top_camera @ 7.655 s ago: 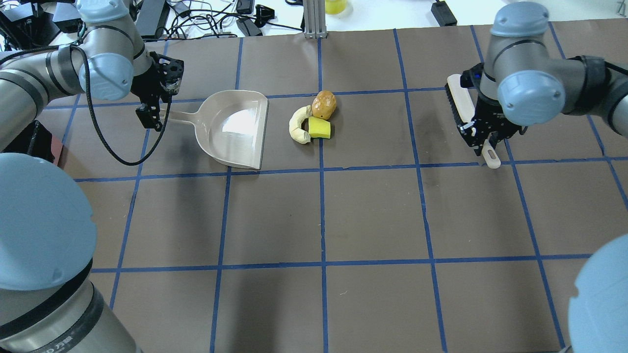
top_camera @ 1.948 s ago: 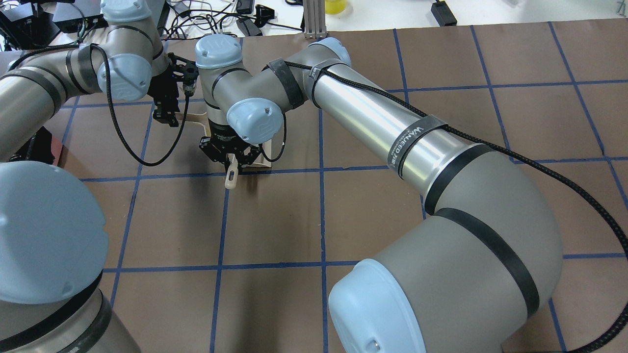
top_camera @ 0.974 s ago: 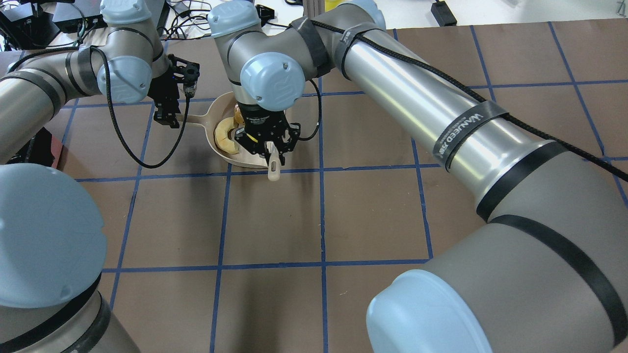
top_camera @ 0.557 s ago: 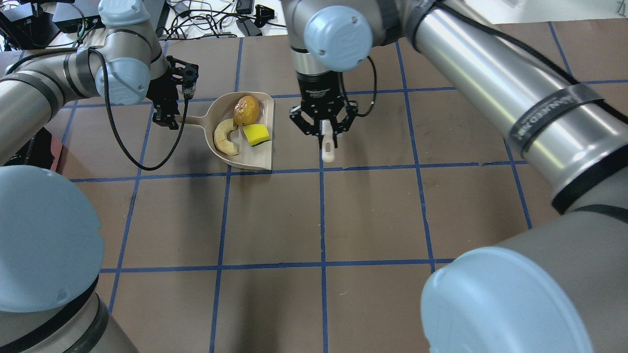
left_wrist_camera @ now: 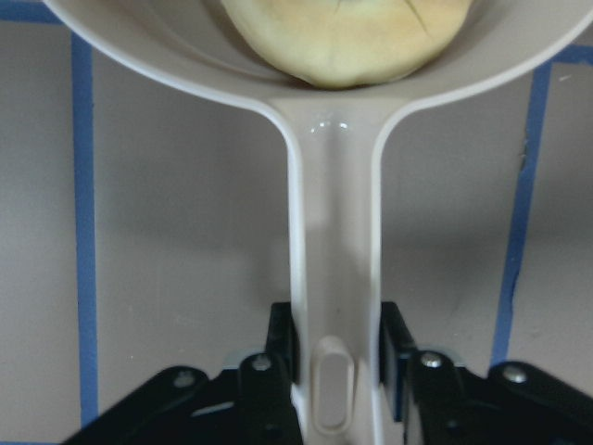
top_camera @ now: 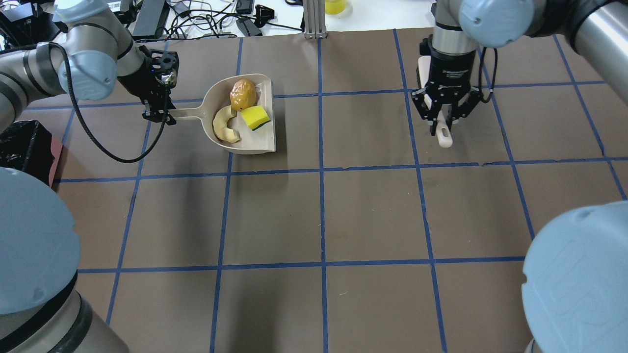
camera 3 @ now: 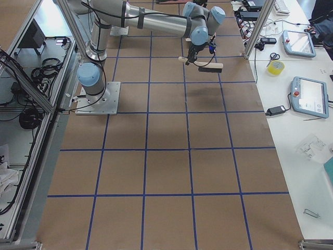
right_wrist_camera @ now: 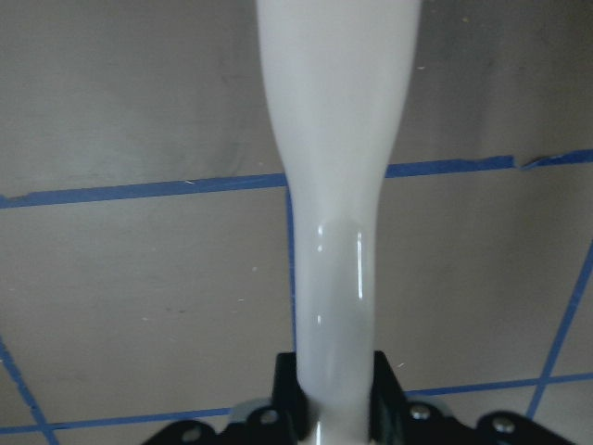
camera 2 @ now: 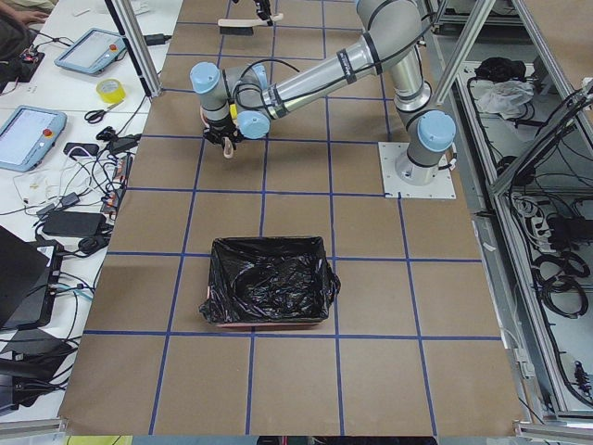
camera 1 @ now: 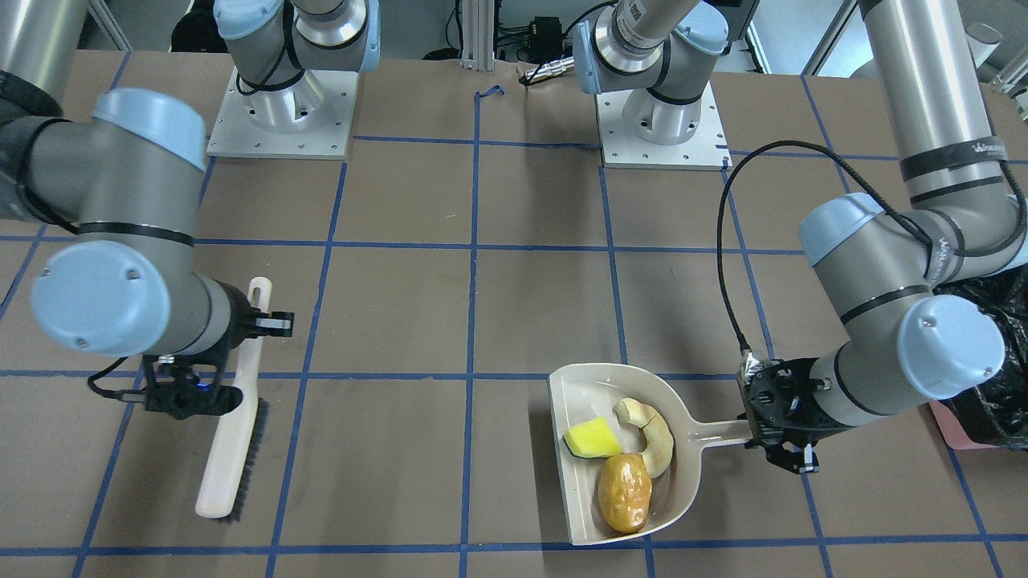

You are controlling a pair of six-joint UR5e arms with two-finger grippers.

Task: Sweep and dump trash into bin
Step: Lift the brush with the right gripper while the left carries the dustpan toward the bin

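Left tool (top_camera: 158, 112) clamped on dustpan (top_camera: 262, 141) handle; trash (camera 1: 625, 491) lies inside: yellow-green block (top_camera: 255, 117), orange-brown lump (top_camera: 243, 94), cream crescent (top_camera: 223, 126). Right tool (top_camera: 444, 117) grips brush (camera 1: 229, 449) handle. Bin (camera 2: 269, 292) stands well apart on worktop (top_camera: 373, 220).

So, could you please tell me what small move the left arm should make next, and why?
Probably lift the dustpan slightly, kept level, toward the bin: the sponge block, orange lump and crescent slice all lie in it, and the left pincer is shut on its handle.

Three trash pieces (camera 1: 593, 438), one dustpan (camera 1: 582, 397), one brush (camera 1: 229, 449), one bin (camera 2: 269, 287).
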